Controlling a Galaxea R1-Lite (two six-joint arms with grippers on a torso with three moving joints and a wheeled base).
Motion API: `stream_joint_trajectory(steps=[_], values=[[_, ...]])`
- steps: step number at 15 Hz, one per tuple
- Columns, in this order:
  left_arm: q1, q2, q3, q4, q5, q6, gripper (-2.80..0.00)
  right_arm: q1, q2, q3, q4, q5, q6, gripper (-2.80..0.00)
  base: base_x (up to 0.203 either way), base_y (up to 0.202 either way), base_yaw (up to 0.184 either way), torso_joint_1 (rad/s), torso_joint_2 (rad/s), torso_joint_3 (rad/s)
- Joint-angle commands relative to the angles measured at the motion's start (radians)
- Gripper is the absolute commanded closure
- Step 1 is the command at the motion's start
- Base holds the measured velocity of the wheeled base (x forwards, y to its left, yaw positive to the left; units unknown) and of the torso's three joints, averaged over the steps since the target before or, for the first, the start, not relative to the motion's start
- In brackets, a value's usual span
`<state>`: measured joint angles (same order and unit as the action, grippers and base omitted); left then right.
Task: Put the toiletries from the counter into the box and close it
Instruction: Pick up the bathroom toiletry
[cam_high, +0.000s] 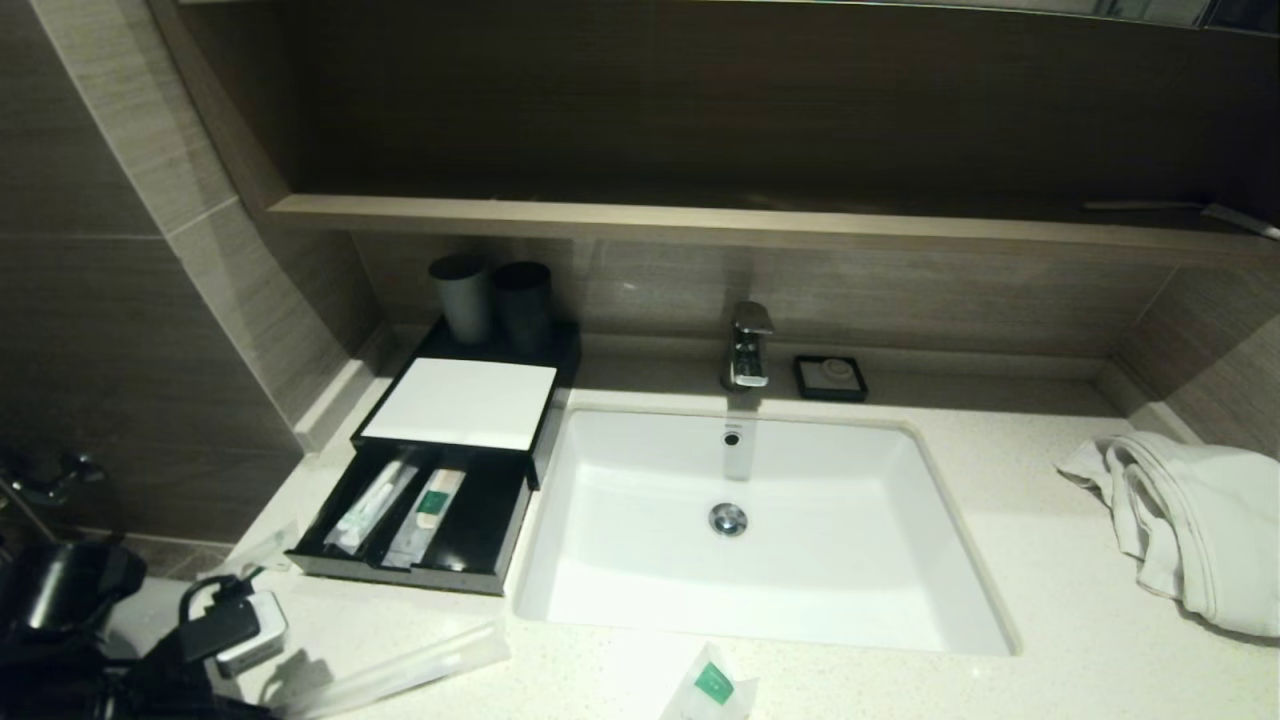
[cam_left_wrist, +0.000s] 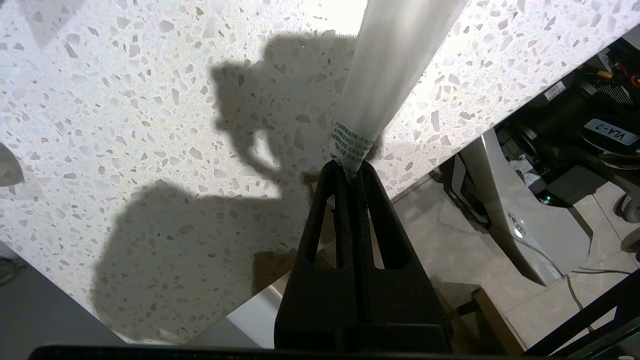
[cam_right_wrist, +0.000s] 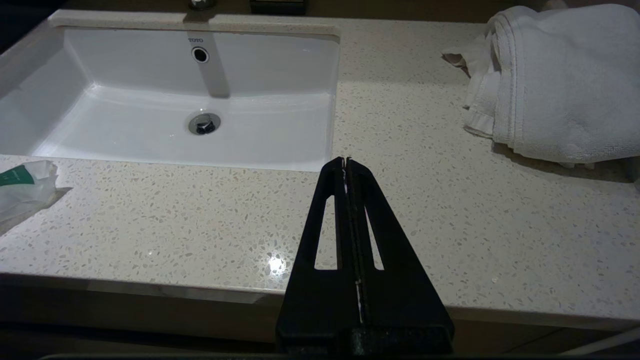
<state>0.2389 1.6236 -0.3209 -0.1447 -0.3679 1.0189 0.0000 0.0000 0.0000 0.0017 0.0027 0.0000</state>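
Speckled stone counter (cam_high: 1000, 560), black box (cam_high: 455, 400) with drawer out, three views.
Head view: we list two packets (cam_high: 400, 505) inside the drawer, a long toothbrush pack (cam_high: 400, 672) on the counter's front edge at the left gripper (cam_high: 255, 640), a green-marked sachet (cam_high: 712, 685) before the sink (cam_high: 760, 530), a white towel (cam_high: 1190, 520) at right. Left wrist view: our left gripper (cam_left_wrist: 351, 170) pinches the toothbrush pack (cam_left_wrist: 385, 75) by its end. Right wrist view: our right gripper (cam_right_wrist: 346, 161) is closed on nothing, above the counter's front edge.
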Motion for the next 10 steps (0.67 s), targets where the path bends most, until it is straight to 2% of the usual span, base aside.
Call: stream_joint_trajectory(steps=[1,5,7,10], values=[[0.0,-0.018,0.0,0.0,-0.006,0.007,0.0,0.0,0.0,0.0,0.0,0.0,0.0,0.0,0.0,0.0,0.0,0.0,0.0,0.0],[0.0,-0.077,0.01,0.005,-0.019,0.004,0.0,0.0,0.0,0.0,0.0,0.0,0.0,0.0,0.0,0.0,0.0,0.0,0.0,0.0],[0.0,-0.094,0.011,0.007,-0.062,-0.002,0.0,0.0,0.0,0.0,0.0,0.0,0.0,0.0,0.0,0.0,0.0,0.0,0.0,0.0],[0.0,-0.102,0.006,0.008,-0.078,-0.006,0.0,0.0,0.0,0.0,0.0,0.0,0.0,0.0,0.0,0.0,0.0,0.0,0.0,0.0]])
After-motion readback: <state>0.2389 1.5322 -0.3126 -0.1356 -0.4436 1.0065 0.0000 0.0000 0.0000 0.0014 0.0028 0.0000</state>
